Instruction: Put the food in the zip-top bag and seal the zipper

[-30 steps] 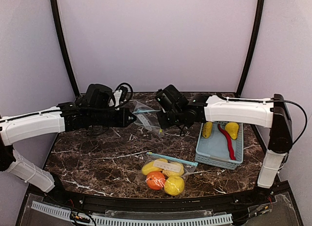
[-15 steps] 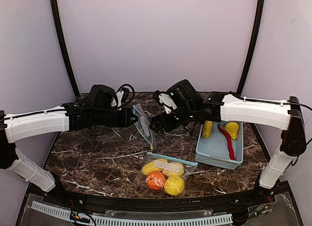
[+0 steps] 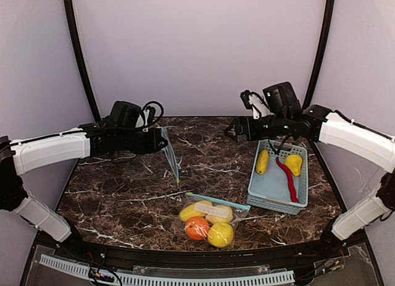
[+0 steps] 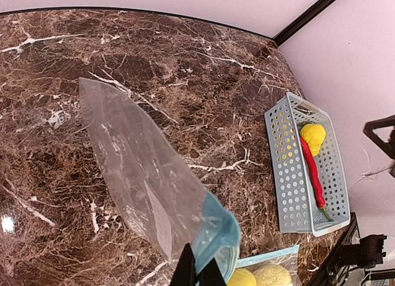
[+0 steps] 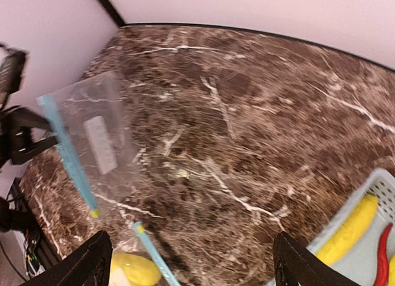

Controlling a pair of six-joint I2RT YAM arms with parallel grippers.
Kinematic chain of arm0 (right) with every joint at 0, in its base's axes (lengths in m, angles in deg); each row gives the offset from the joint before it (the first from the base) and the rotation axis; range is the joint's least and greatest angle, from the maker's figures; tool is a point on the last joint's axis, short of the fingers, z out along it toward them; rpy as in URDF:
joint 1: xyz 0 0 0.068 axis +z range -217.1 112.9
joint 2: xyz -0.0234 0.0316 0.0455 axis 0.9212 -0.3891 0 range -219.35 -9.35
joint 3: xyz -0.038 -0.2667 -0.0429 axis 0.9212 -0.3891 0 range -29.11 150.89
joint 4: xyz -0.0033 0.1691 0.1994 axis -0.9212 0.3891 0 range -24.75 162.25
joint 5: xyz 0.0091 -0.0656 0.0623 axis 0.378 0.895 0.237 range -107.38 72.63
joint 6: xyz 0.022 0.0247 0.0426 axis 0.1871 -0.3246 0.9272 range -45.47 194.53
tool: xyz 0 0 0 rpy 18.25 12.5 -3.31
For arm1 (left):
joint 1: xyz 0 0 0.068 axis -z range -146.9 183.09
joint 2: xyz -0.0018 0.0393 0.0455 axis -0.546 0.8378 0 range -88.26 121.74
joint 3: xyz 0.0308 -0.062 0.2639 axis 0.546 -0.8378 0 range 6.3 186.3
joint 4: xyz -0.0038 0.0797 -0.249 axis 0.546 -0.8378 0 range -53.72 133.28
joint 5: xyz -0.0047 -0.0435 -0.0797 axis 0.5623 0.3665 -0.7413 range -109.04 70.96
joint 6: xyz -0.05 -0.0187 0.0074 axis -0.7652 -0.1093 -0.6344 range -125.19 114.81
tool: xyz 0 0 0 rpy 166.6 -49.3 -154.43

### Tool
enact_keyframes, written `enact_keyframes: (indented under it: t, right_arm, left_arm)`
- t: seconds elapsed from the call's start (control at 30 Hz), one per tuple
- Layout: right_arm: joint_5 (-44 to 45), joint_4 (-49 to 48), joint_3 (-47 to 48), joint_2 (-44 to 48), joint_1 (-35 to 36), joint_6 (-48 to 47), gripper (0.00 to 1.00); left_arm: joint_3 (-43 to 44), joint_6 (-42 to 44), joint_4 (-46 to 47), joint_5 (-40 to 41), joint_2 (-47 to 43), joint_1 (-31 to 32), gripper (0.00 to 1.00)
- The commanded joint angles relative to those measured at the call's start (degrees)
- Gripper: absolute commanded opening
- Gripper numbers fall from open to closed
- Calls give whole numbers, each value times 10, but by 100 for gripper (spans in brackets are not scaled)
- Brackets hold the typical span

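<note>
1. Two zip-top bags are in view. The empty zip-top bag (image 3: 171, 156) hangs above the desk (image 3: 123, 193), left of centre, with its blue zipper strip running down its near side edge. In the left wrist view it is clear plastic with a white label panel (image 4: 142, 181). The right wrist view shows it from the far side (image 5: 99, 138).
2. One left tool (image 3: 162, 141), fingers pressed together on the upper corner of the empty bag. The left wrist view shows the dark fingertips (image 4: 199, 275) pinching the blue zipper end.
3. One right tool (image 3: 233, 130), fingers spread wide apart with nothing between them. It is raised over the far right of the desk, well apart from the hanging bag. The right wrist view shows both fingers at the lower corners of the frame (image 5: 191, 249).
4. One filled zip-top bag (image 3: 216, 206) lying flat at the near middle of the desk, blue zipper strip along its far edge. Whether that zipper is sealed cannot be told.
5. Contents of the filled bag: one orange (image 3: 197, 228) and three yellow pieces (image 3: 220, 235), packed touching one another.
6. One pale blue basket (image 3: 271, 202) on the right side of the desk, just right of the filled bag.
7. Basket contents:
   - one long yellow piece (image 3: 263, 162) at the far left;
   - one rounded yellow piece (image 3: 294, 164) at the far right;
   - one red chili (image 3: 286, 176) lying lengthwise between them.
</note>
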Motion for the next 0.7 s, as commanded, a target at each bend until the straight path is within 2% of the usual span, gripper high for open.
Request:
enact_keyframes:
  t: [0.0,0.13,0.27,0.67]
  right_arm:
    - [10,38,-43,-3,-93,46,87]
    - [7,40,-64,-28,-170,47,83]
    - [18,38,-68,-71,-215,42,79]
    - [71,21,-30,-206,-244,54,68]
  left_arm:
    - [19,-3,-23,-15,4,-6,1]
    - [15,-6,-26,-18,4,-8,1]
    - [10,-12,-30,-17,1,-9,1]
    - [-1,-22,-27,-16,-8,-10,1]
